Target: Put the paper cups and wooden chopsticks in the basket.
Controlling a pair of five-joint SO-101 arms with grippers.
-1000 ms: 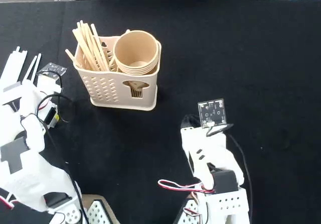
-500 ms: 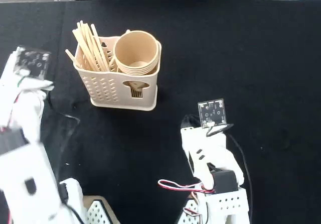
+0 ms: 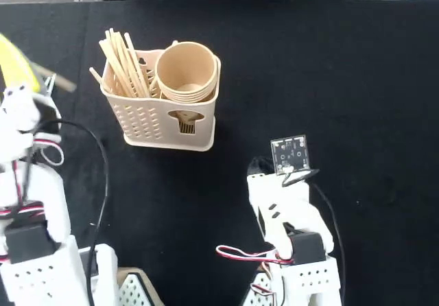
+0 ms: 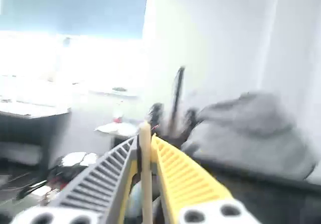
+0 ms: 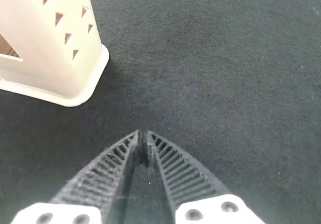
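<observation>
The cream basket (image 3: pixel 155 122) stands at the back left of the black table. It holds several wooden chopsticks (image 3: pixel 122 62) on its left side and a stack of paper cups (image 3: pixel 186 73) on its right. My left gripper (image 4: pixel 145 136) is lifted off the table at the left edge, pointing out toward the room, shut on one wooden chopstick (image 4: pixel 145 184). From above, that chopstick (image 3: pixel 62 82) pokes out beside the yellow finger (image 3: pixel 16 62). My right gripper (image 5: pixel 142 137) is shut on nothing, low over the cloth, in front and to the right of the basket (image 5: pixel 52 43).
The right arm's base (image 3: pixel 296 251) sits at the front centre, the left arm's base (image 3: pixel 41 272) at the front left corner. Black cloth (image 3: pixel 343 93) covers the table, bare to the right of the basket.
The left arm has swung upward from lying low at the table's left edge, lifting its gripper with the chopstick. The right arm, basket, and cups have not moved.
</observation>
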